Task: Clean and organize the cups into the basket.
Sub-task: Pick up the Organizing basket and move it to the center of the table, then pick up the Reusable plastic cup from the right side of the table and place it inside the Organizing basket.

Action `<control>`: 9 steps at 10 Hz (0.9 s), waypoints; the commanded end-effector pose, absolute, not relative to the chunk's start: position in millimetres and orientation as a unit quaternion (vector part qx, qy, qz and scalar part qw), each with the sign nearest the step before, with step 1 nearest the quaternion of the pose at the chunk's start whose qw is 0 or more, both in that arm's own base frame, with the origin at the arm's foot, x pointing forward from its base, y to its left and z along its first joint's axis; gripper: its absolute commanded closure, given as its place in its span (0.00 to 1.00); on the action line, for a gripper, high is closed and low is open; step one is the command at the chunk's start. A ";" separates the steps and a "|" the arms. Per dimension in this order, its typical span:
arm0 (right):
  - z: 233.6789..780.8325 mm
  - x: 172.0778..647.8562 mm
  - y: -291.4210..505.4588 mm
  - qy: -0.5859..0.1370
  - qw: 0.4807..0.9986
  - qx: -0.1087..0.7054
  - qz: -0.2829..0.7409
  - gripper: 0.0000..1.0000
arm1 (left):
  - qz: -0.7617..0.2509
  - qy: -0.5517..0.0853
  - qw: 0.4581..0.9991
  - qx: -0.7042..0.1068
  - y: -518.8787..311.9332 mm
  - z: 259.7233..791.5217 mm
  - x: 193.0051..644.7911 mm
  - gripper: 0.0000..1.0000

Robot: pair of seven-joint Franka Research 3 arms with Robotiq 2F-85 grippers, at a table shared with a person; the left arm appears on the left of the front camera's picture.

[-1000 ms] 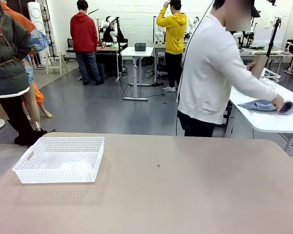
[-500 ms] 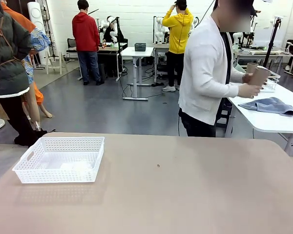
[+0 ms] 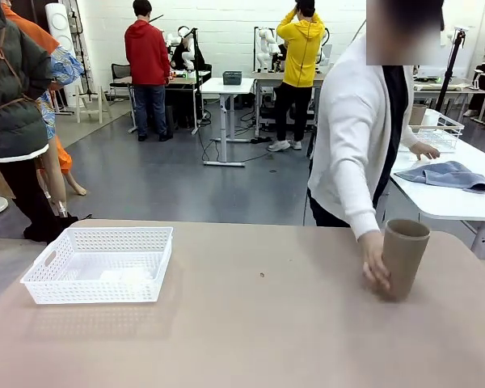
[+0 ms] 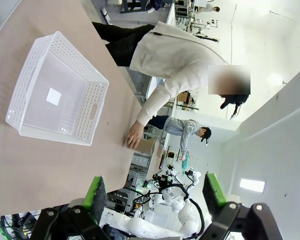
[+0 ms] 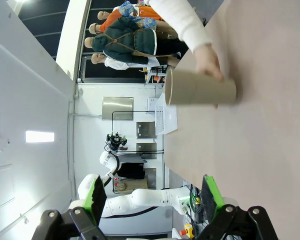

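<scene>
1 tan-brown cup (image 3: 405,257) is stood upright on the tabletop (image 3: 259,339), steadied by the person's hand (image 3: 374,271) (probably set there for the right arm's reach). The white lattice basket (image 3: 97,289) is seen cupless, well apart. On the left gripper (image 4: 155,192) and the right gripper (image 5: 152,196) the jaws are held wide, nothing gripped.

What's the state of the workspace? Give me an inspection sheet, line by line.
Surface: tan table, even and matte.
Job's things: white basket at the robot's left, no cups in it; one tan cup mouth up near the far right edge, the person's hand on its lower part.
Clutter: a small dark speck mid-table.
Grippers: left gripper and right gripper, jaws open, holding nothing.
Cables: some on the floor under far desks.
Surroundings: blue-grey cloth and wire basket on the neighbouring white table; people farther off.
</scene>
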State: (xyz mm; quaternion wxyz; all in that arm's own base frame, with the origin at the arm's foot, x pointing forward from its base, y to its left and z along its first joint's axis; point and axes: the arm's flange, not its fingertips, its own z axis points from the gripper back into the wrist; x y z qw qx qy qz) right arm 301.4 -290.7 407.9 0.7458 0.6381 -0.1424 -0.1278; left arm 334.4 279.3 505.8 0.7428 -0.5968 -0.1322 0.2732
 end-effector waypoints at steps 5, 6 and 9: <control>408.0 302.2 -292.1 -0.143 0.748 0.635 -0.131 0.00 | 0.276 -0.133 0.739 -0.600 280.8 508.8 336.6 0.00; 408.0 302.2 -292.1 -0.143 0.748 0.635 -0.131 0.00 | 0.276 -0.133 0.739 -0.600 280.8 508.8 336.6 0.00; 408.0 302.2 -292.1 -0.143 0.748 0.635 -0.131 0.00 | 0.276 -0.133 0.739 -0.600 280.8 508.8 336.6 0.00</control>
